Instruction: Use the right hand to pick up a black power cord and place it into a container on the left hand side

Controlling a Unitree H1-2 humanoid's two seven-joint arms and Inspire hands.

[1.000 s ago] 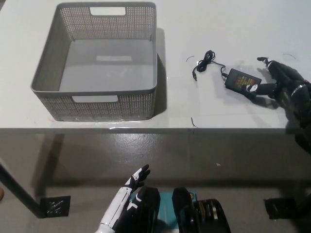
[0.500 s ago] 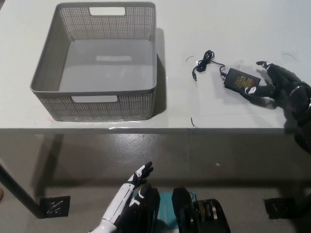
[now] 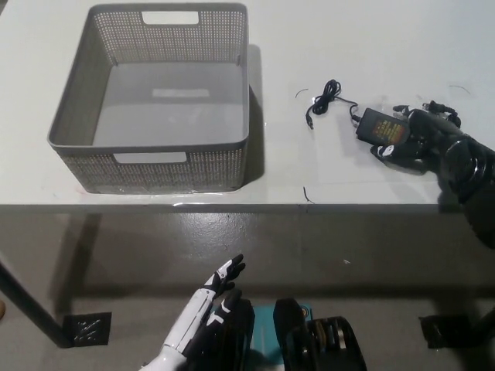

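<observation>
**Cord: right hand now over the brick, grip not confirmed**

The cord [image 3: 363,116] lies on the white table [image 3: 348,46], right of the basket [image 3: 148,147] and well apart from it. Its black brick sits at the right end, with the thin lead looping up and left to a small coil and plug.

What has changed: a second ago my right hand [image 3: 418,139] lay just right of the brick with its fingers spread wide on the table. Half a second ago it had crept closer, fingers still splayed. Now it has slid left and curled over the brick's right end, so part of the brick is covered. The brick itself has hardly shifted and the coil has not moved at all. I read that as the grasp closing, not a lift.

The hand is bunched narrow on the brick's right edge, the fingers touching it. Whether they have actually clamped it I cannot tell from this angle; the black hand and black brick merge.

The left hand [image 3: 209,305] hangs below the table edge at lower left, fingers apart, holding nothing.

My judgement: the pick is just starting. The basket is empty and sits well to the left, so a lift and a long carry across remain. The trailing lead may drag or snag on the basket rim.
</observation>
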